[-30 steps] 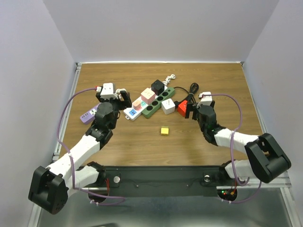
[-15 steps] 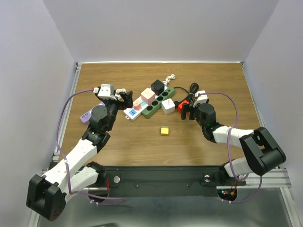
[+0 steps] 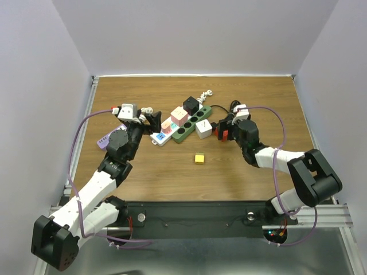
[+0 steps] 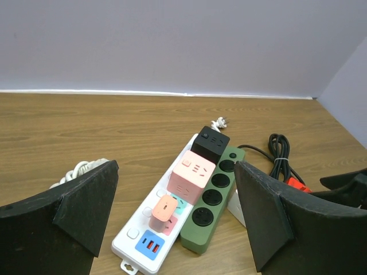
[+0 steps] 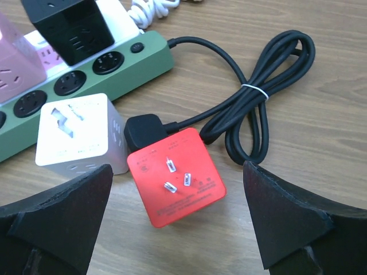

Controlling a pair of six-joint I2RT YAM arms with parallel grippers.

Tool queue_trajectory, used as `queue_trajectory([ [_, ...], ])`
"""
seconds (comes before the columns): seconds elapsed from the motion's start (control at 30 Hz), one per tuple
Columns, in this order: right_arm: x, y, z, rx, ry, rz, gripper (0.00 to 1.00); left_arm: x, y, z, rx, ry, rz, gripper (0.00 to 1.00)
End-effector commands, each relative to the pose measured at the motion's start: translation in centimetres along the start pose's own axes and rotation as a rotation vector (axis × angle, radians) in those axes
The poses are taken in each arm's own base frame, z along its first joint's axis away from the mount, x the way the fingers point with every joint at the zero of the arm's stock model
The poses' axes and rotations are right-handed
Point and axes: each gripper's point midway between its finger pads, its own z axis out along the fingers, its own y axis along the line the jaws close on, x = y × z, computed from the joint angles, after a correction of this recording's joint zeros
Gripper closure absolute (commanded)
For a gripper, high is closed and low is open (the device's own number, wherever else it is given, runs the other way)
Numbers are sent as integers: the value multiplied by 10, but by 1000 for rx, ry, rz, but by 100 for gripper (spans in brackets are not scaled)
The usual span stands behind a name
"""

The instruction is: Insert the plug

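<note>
- Left gripper (image 3: pixel 150 117) hangs left of the green strip (image 4: pixel 198 240), jaws wide and empty. It points at the strips, probably so that it can steady them during insertion.
- White strip (image 4: pixel 133 245) lies along the green strip's left side. It carries a pink adapter (image 4: pixel 192 175), a small peach plug (image 4: pixel 165 209) and a black cube (image 4: pixel 210 146).
- Green strip lies slantwise on the worktop (image 3: pixel 258 97) with its round sockets free, so it looks like the likely target.
- Yellow block (image 3: pixel 199 158) sits nearer the arms than the green strip and apart from it; it seems to play no part.
- White cube (image 5: pixel 77 132) rests just right of the green strip.
- Red plug (image 5: pixel 175 177), seemingly the task's thing, lies just right of that cube. It is on its back with the pins up, so it would need turning before the pins meet a socket.
- Right gripper (image 5: pixel 176 169) hovers over the red plug, jaws wide on either side and holding nothing, apparently lined up to grasp its sides.
- Black cord (image 5: pixel 269 74), tied in a bundle, lies farthest right and runs back to the green strip's end.
</note>
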Motion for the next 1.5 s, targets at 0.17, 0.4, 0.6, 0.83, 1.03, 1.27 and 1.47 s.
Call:
queue_trajectory([
  [0.17,-3,-6,11,51,59,15,0,-21,-10,-11,56,-78,-21,6],
  [0.4,12,-1,15,48,143,39,0,-23,-12,-13,67,-85,-25,6],
  [0.6,27,1,17,46,212,63,0,-23,-12,-15,73,-84,-25,6],
  [0.83,33,6,28,27,234,57,0,-23,-13,-16,78,-86,-24,6],
  [1.03,17,15,33,-44,169,-6,0,-24,-18,-16,103,-85,-26,6],
  [1.27,8,19,32,-79,147,-52,15,-21,-21,-15,120,-77,-23,6],
  [1.47,8,39,21,-189,200,-6,70,-22,-31,-18,177,-76,-25,11],
])
